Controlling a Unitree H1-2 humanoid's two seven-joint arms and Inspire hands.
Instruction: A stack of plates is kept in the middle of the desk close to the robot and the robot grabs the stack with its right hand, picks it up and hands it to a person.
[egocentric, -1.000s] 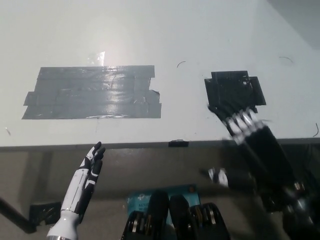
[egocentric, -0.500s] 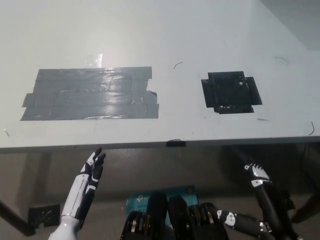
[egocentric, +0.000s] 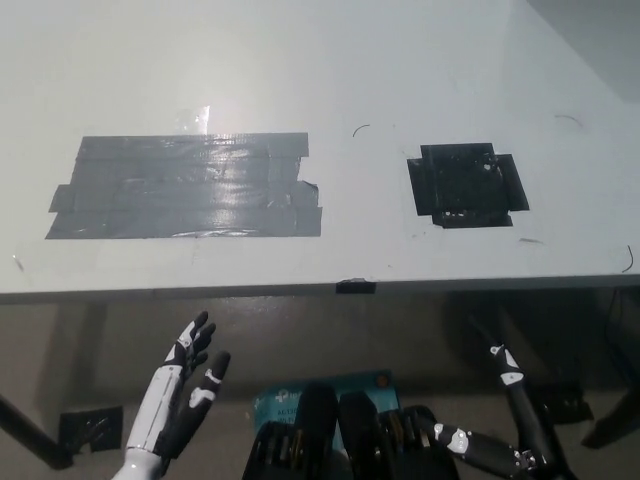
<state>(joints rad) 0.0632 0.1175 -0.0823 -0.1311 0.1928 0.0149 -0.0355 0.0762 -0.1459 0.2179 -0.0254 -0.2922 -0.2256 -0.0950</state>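
Across the upper two thirds of the head view lies the white desk (egocentric: 400, 60), its near edge running straight across just below mid-frame. No stack of plates shows anywhere. A grey tape patch (egocentric: 185, 200) sits left of centre; a black tape patch (egocentric: 467, 185) right of centre. Below the edge, lower left, the white left hand (egocentric: 190, 375) hangs with fingers spread, empty. Lower right, the black right hand (egocentric: 500, 430) is also empty, fingers apart.
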